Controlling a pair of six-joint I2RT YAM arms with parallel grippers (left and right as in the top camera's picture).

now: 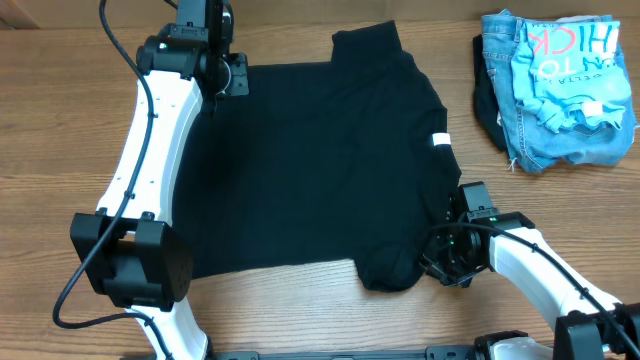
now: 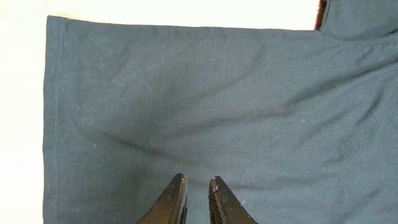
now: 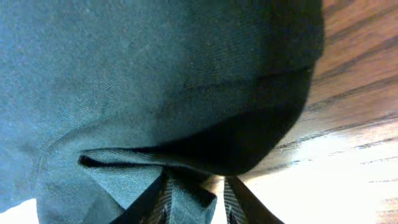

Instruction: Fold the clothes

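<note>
Overhead, the black T-shirt [image 1: 310, 170] lies spread flat on the worktop [image 1: 60, 130] (white label [image 1: 441, 141] at its right), left fingers [image 2: 174, 202] nearly together, empty, well above its far-left part, right fingers [image 3: 244, 205] partly apart around a near sleeve's edge.

Plain black T-shirt [image 1: 310, 160], wood-grain brown table [image 1: 60, 130]

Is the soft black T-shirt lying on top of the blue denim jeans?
No, the soft black T-shirt lies spread on the wooden table, apart from the blue denim jeans in the corner.
</note>
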